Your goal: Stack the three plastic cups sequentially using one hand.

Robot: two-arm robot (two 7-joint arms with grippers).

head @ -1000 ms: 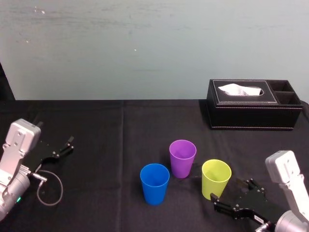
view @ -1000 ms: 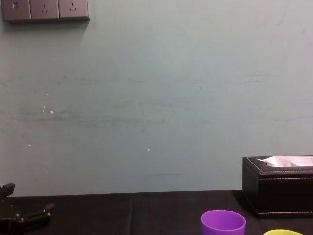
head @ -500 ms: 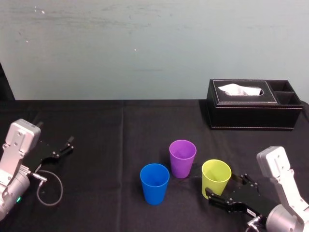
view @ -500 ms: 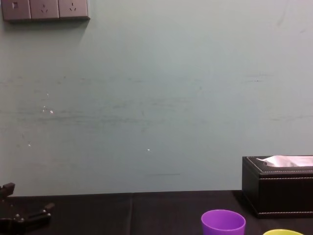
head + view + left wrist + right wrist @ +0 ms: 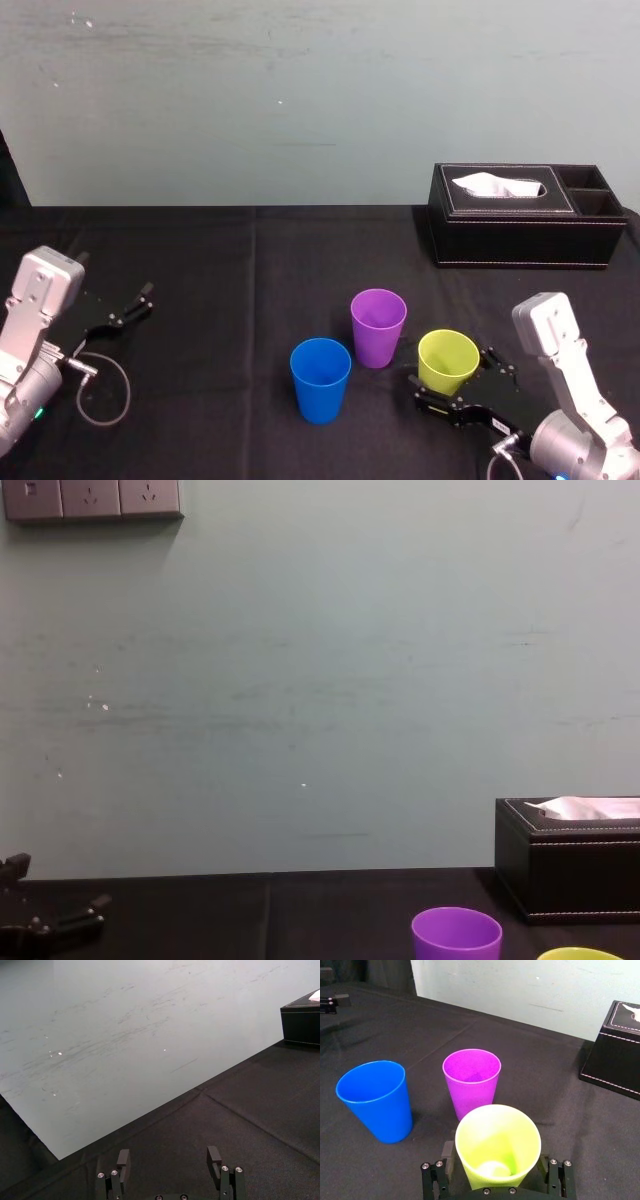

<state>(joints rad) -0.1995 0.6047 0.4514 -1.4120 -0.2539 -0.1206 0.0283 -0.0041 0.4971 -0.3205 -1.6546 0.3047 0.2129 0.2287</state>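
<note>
Three cups stand upright on the black cloth. The blue cup (image 5: 320,379) is nearest and to the left, the purple cup (image 5: 378,327) is behind it, and the yellow-green cup (image 5: 447,360) is to the right. My right gripper (image 5: 455,387) is open, with one finger on each side of the yellow-green cup's lower part. In the right wrist view the yellow-green cup (image 5: 497,1142) sits between the fingers (image 5: 432,1177) with small gaps, and the purple cup (image 5: 471,1080) and blue cup (image 5: 377,1100) stand beyond. My left gripper (image 5: 168,1160) rests open at the far left (image 5: 135,305).
A black tissue box (image 5: 525,215) stands at the back right of the table, well behind the cups. A loop of cable (image 5: 100,390) lies by the left arm. The pale wall rises behind the table's far edge.
My right gripper has slid leftward along the table, from beside the yellow-green cup to around it, still open. The cups and left arm have not moved.
</note>
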